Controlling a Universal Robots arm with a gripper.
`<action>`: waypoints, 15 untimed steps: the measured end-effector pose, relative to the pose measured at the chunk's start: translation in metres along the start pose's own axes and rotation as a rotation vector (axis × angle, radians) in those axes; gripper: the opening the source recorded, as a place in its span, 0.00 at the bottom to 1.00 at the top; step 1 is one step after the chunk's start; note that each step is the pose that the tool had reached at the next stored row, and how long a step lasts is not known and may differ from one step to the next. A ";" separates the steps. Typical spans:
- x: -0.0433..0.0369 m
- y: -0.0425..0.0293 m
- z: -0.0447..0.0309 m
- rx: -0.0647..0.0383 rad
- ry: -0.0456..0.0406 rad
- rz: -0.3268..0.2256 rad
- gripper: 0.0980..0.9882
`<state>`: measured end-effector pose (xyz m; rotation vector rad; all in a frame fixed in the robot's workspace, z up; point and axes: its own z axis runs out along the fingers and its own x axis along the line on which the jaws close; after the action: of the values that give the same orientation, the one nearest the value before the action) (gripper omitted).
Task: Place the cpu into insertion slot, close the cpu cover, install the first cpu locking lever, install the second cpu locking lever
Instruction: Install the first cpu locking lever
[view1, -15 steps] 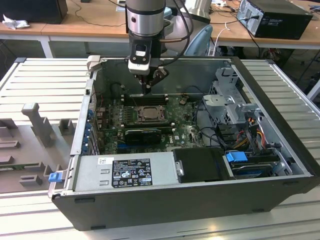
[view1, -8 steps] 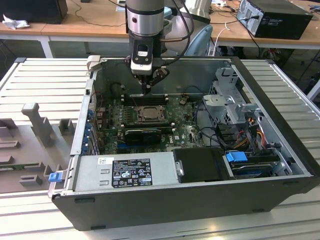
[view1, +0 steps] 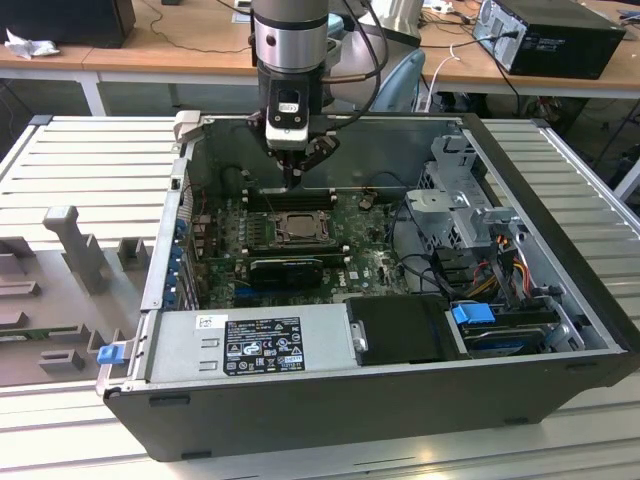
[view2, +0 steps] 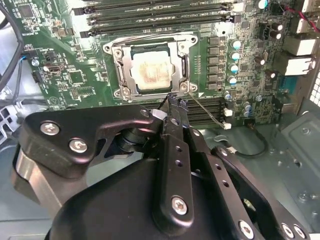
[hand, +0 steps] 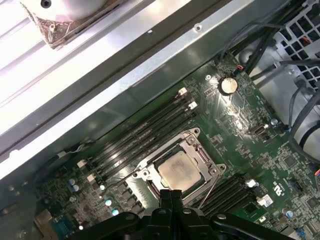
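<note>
Closest to both wrist cameras is the gripper (view2: 171, 99) (hand: 171, 193). Its black fingers are drawn narrow, tip against tip, with nothing between them. In the exterior view the gripper (view1: 291, 181) hangs point-down inside the open computer case (view1: 560, 230), over the memory slots (view1: 285, 196) that run along the far side of the socket.

From those tips the insertion slot (view2: 114, 54) lies just ahead, and the tips stand at one of its corners rather than over its middle. The cpu (view2: 151, 72) (hand: 178, 170) (view1: 297, 229) sits flat in the slot with its pale top showing. The cpu cover (view2: 126, 67) (hand: 196, 149) lies down around it, framing it through the window. Judging by this, the placing and the closing are done.

What matters here is the thin wire locking lever (view2: 207, 110) (hand: 210, 190). It starts at the socket corner just beside the fingertips. Its long axis slants away from the socket across the nearer bank of memory slots (view2: 210, 107), not along the socket's edge. It looks to be standing free of its catch, though I cannot tell whether the tips touch it or are only near it.

Beyond this, the green motherboard (hand: 260, 150) spreads around the socket.
</note>
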<state>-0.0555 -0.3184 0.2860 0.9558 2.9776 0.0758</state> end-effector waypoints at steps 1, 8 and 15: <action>0.0000 0.0000 0.0000 0.000 0.0005 -0.010 0.01; 0.0000 0.0000 0.0000 0.000 0.0054 -0.108 0.01; 0.0000 0.0000 0.0002 0.001 0.0125 -0.253 0.01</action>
<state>-0.0555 -0.3184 0.2858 0.5734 3.0804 0.0775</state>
